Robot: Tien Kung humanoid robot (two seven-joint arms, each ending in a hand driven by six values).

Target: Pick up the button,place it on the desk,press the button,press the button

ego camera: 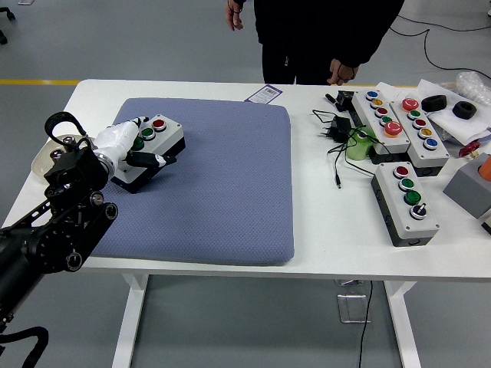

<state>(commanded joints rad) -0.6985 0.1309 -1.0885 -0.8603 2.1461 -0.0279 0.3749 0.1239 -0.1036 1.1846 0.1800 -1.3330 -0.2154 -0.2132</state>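
A grey button box [163, 135] with a red and two green buttons on top lies at the left edge of the blue mat [222, 184]. My left hand [143, 149] comes in from the lower left, and its white fingers [123, 136] lie over the box's left end. A black-tipped thumb [153, 160] presses against the box's near side, so the hand is shut on the box. The box looks slightly tilted, with its black base showing at the near left. My right hand is out of the picture.
A person stands at the far side with both hands hanging. At the right lie three more button boxes [405, 203] [381, 115] [420, 129], a black adapter with cable [336, 132], a green holder [357, 143] and black rings [434, 102]. A white plate [47, 150] sits by my left arm.
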